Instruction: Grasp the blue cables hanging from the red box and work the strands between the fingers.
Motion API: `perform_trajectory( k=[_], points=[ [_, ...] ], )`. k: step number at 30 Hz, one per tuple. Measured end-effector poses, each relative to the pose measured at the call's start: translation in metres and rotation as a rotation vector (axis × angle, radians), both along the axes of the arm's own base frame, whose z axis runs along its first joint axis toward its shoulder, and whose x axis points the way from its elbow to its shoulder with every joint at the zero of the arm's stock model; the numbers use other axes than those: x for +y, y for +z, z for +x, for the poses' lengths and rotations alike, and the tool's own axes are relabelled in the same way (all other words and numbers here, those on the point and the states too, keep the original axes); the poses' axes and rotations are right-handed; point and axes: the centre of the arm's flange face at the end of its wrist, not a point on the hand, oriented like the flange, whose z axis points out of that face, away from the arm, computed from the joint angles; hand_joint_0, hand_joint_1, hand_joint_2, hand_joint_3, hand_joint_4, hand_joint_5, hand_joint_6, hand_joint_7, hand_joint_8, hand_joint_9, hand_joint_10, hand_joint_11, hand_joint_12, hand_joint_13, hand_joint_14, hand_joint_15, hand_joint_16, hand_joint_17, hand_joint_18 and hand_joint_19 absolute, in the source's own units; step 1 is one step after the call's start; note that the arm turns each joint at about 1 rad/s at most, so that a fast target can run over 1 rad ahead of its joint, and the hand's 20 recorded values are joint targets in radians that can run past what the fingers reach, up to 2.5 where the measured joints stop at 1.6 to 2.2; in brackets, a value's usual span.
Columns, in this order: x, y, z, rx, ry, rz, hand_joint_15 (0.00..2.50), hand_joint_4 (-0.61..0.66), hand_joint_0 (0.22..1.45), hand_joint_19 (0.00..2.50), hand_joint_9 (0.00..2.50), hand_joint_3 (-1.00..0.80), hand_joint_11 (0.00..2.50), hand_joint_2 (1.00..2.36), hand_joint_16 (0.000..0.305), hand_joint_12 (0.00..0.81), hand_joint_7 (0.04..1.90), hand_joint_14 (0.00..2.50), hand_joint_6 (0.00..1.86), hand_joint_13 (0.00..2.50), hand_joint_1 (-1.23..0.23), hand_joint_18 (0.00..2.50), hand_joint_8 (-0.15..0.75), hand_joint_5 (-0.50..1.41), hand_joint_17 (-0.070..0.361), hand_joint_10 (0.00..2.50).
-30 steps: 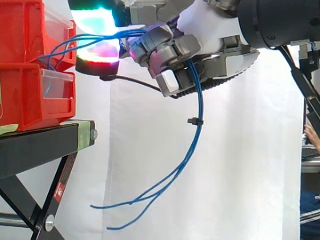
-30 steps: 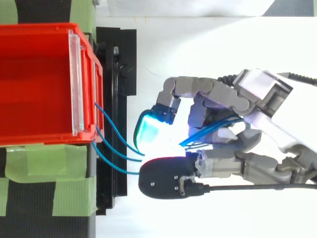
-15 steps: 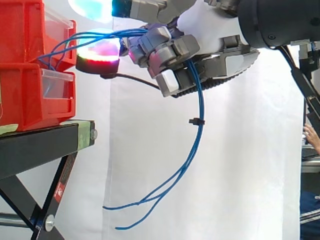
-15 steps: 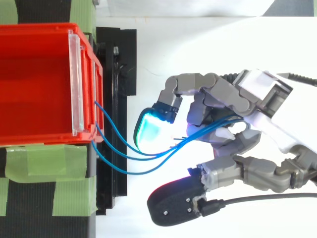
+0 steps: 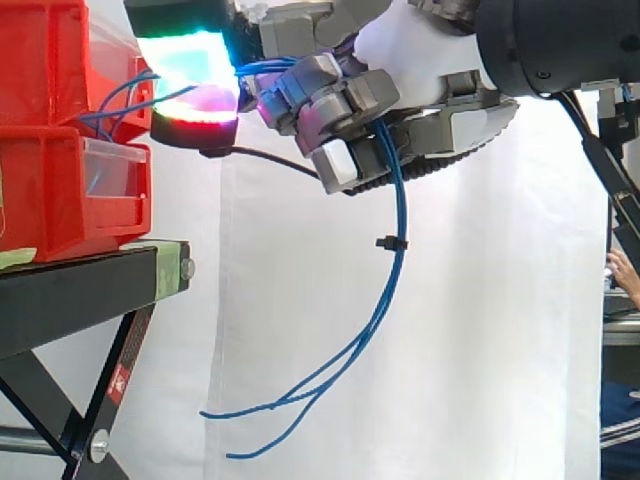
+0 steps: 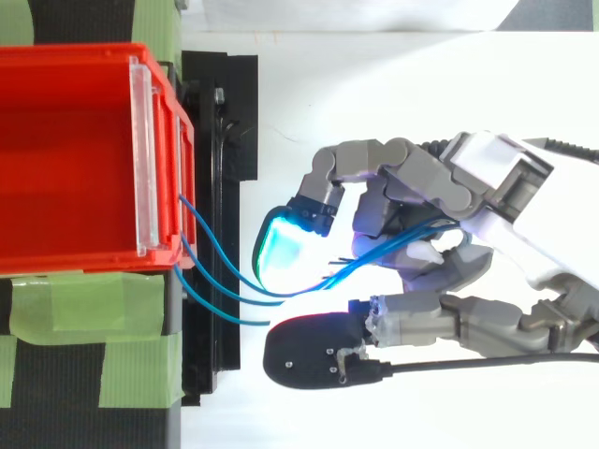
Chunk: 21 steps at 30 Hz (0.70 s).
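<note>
The hand (image 6: pixel 440 192) is clamped on the blue cables (image 5: pixel 399 205). The strands leave the red box (image 6: pixel 75 159) just ahead of the fingertips (image 6: pixel 281 248), pass between the cyan-glowing pad and the dark-backed thumb (image 6: pixel 309 351), run through the curled fingers and hang free below the palm; this routing likely keeps the strands separated and lightly tensioned so they can be worked between the fingers. Compared with half a second earlier, the thumb has closed in toward the fingertip pad and the loose loops between box and hand are drawn shorter, while the free ends below the hand have barely shifted.
</note>
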Motion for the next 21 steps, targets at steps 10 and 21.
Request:
perform_trajectory(
  k=[10,21],
  points=[
    [0.0,0.0001,0.0,-0.001,0.0,0.0,1.64,0.28,0.83,0.7,0.4,-0.65,2.5,1.01,0.062,0.611,1.18,2.5,0.8,1.1,-0.63,1.53,0.559,-0.01,0.14,2.5],
    [-0.0001,0.0001,0.0,0.0,0.0,0.0,1.64,0.29,0.81,0.71,0.4,-0.65,2.5,1.01,0.063,0.612,1.18,2.5,0.79,1.09,-0.65,1.52,0.564,-0.01,0.142,2.5]
  ],
)
